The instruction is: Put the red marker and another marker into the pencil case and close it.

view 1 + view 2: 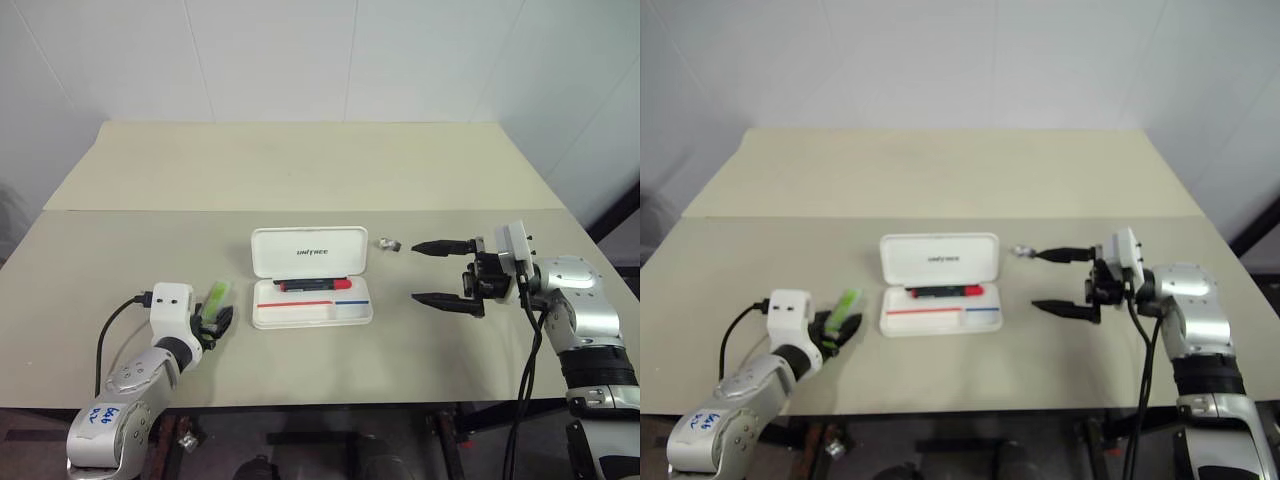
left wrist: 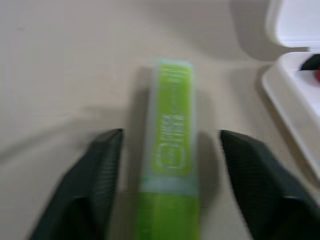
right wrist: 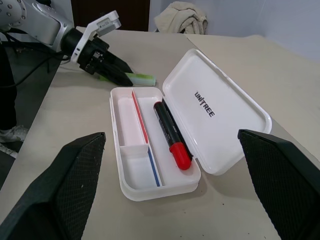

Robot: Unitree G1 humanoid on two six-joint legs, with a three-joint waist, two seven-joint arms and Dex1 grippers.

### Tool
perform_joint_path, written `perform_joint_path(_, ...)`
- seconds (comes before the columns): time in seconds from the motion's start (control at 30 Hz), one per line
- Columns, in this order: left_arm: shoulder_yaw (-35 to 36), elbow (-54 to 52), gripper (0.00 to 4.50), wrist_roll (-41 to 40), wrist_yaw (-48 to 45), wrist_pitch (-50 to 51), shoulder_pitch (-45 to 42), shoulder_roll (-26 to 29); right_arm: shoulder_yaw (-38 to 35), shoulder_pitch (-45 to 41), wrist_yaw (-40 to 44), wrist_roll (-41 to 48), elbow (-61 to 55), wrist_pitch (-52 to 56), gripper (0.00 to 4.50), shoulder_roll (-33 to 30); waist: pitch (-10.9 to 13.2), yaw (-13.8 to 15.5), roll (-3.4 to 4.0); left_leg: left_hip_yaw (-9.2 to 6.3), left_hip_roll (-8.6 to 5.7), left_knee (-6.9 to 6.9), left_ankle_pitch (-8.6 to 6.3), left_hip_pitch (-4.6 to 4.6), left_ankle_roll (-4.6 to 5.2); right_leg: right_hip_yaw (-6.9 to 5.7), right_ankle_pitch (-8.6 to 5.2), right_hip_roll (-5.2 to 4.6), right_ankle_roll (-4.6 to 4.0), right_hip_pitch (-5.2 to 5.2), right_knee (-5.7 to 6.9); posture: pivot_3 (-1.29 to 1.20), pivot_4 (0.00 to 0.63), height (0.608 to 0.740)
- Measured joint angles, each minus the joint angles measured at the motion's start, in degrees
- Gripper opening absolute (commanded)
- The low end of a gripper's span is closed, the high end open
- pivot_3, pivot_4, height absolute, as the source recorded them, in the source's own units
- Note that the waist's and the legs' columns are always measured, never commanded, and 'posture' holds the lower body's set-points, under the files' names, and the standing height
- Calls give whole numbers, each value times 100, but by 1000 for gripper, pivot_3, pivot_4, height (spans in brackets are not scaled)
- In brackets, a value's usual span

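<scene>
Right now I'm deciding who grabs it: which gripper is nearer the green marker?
Left. The left gripper has its jaws on either side of the green marker; the right gripper hovers beyond the pencil case.

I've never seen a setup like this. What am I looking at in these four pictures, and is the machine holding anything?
It is a two-armed robot at a table. Two pictures come from cameras in its head, looking down; the other two come from a camera on each wrist. On the table lies an open white pencil case with a red marker already inside, and a small silver object beside it. The left gripper has its black fingers either side of a green marker lying on the table, not visibly clamped yet. The right gripper is open and holds nothing.
</scene>
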Motion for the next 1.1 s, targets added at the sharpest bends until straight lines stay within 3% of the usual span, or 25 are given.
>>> perform_joint_path(0.1,-11,9,1141,15,-13,-4,-26,-25,0,-1,-6,-34,6,-62,4500,49,0,25,0,-3,-1,-1,0,-3,0,0,0,0,1,0,-2,0,150,740)
perform_joint_path(0.13,-18,19,1086,21,-24,-4,-38,-25,1,-3,-8,-51,8,-87,4500,65,0,39,0,-3,-1,-1,-1,-3,0,0,0,0,1,0,-3,0,150,740)
perform_joint_path(0.33,-22,162,1086,68,-113,-66,-125,-2,2,-41,-11,-71,61,-100,4500,73,0,110,0,-2,-1,0,0,-1,0,0,0,1,0,0,-2,0,150,740)
perform_joint_path(0.47,34,251,1086,95,-482,-286,-206,399,-41,-84,9,13,128,-73,4500,73,0,111,0,-4,0,1,3,0,-4,0,-7,1,-12,0,1,0,150,740)
perform_joint_path(0.63,445,244,1086,-148,-1267,-637,-559,1004,-47,-85,70,137,238,-71,4500,68,1,108,0,0,0,-2,2,-3,-3,-1,-5,0,-10,-1,-4,0,150,740)
perform_joint_path(0.83,772,254,1086,-1134,-2917,-983,-1021,1682,-46,-85,80,359,240,94,4500,67,2,115,2,-1,1,-7,-1,-8,-3,-7,-4,1,-7,-4,-7,0,150,740)
perform_joint_path(0.97,341,467,1086,-1265,-4383,-1606,-1157,2206,-40,-83,80,377,240,136,4500,87,3,113,4,2,0,-6,-2,-8,-2,-7,-5,1,-10,-4,-12,0,150,740)
perform_joint_path(1.1,-393,944,1086,-1041,-5026,-1858,-1462,2422,-26,-66,80,360,239,98,4500,162,5,114,6,1,1,-4,-1,-7,-2,-7,-5,2,-9,-4,-9,0,150,740)
